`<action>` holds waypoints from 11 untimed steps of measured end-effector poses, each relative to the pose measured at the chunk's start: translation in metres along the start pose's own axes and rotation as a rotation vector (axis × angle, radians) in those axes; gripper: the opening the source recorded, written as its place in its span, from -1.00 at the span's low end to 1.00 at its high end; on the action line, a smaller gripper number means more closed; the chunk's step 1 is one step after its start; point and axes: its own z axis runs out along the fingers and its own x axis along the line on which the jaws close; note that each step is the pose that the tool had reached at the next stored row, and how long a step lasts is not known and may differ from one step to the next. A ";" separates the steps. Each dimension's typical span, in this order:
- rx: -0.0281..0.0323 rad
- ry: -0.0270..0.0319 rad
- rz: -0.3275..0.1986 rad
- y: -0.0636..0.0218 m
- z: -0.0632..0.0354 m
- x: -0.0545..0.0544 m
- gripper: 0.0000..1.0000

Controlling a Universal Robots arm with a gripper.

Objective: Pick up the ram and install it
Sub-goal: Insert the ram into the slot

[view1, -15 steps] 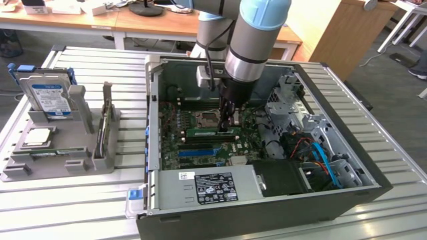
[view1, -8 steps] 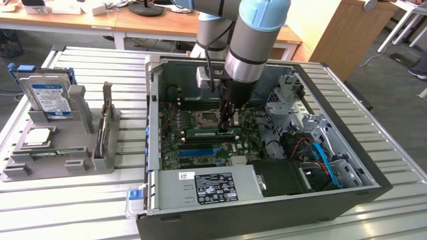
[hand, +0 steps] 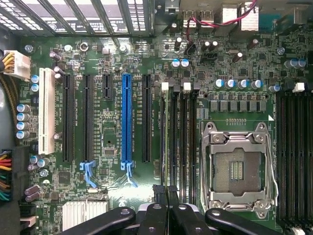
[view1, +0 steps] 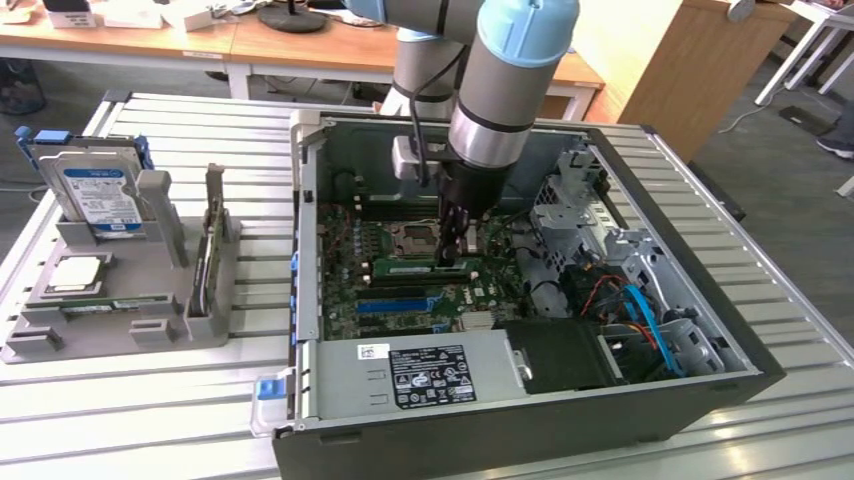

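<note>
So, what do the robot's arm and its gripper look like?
The arm is a silver-grey tube with a light-blue joint cap and black bands; a black cable runs down beside it. The gripper is black, with linked bars and round pivot bolts.

Wooden desks (view1: pixel 334 50) behind, wooden cabinet (view1: pixel 667 70), grey floor (view1: pixel 787 180), slatted metal table (view1: pixel 134 410)

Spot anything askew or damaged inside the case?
Nothing stands out. The black gripper is down over the green motherboard's black memory slots, the long green ram stick lying along them beneath it. The square silver processor socket is empty but looks intact. Whether the stick sits level cannot be told.
</note>
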 end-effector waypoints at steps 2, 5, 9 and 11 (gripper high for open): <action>0.0000 0.0001 0.000 0.0000 0.0000 0.000 -0.77; 0.0001 -0.0001 0.000 -0.0001 0.0022 0.000 -0.77; 0.0000 0.0001 0.000 -0.0001 0.0021 0.000 -0.77; 0.0000 -0.0001 0.000 -0.0001 0.0022 0.000 -0.77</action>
